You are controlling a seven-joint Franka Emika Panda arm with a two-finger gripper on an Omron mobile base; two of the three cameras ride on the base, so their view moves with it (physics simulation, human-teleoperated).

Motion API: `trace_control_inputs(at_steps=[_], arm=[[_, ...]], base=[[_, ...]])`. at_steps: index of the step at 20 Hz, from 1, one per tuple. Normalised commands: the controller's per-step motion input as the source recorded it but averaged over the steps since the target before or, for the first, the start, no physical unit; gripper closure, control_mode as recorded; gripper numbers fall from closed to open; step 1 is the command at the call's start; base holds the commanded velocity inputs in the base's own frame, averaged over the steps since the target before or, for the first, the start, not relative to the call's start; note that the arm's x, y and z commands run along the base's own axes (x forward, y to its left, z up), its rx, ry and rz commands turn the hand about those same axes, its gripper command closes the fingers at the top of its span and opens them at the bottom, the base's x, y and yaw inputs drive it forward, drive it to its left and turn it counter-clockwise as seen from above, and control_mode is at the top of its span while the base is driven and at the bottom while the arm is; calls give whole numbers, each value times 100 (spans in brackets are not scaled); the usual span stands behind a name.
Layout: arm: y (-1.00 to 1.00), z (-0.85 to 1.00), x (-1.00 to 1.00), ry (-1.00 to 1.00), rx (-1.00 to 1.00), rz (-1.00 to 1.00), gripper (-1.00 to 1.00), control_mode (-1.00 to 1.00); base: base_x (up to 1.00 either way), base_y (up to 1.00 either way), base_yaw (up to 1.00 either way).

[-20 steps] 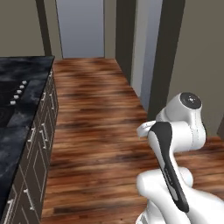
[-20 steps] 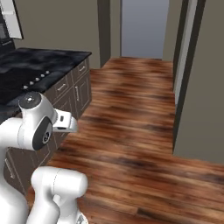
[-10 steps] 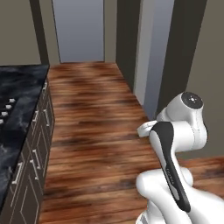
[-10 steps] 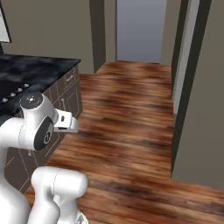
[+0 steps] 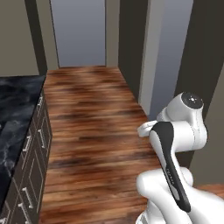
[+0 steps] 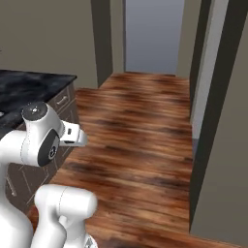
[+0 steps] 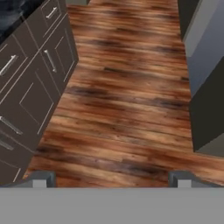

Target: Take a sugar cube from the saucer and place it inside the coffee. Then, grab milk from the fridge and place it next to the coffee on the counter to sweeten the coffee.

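My gripper is open, its two dark fingertips far apart with nothing between them, and it looks down at the wooden floor. The black marble counter runs along the left above brown cabinets and shows again in the right base view. A tall dark grey unit stands on the right; I cannot tell whether it is the fridge. The sugar cube, the saucer, the coffee and the milk are out of view.
Wooden floor stretches ahead to a pale doorway between dark frames. A pale blue-grey panel and dark uprights line the right side. My folded arm sits low over the base.
The whole picture has shifted, so the base has moved: the counter has slid left and closer, and the doorway and right-hand panels look nearer. The arm keeps the same folded pose.
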Motion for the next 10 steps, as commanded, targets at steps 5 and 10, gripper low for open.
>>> trace_control_inputs(at_steps=[5, 10], arm=[[0, 0, 0, 0, 0, 0, -100, 100], [0, 0, 0, 0, 0, 0, -100, 100]], base=[[100, 0, 0], [100, 2, 0]])
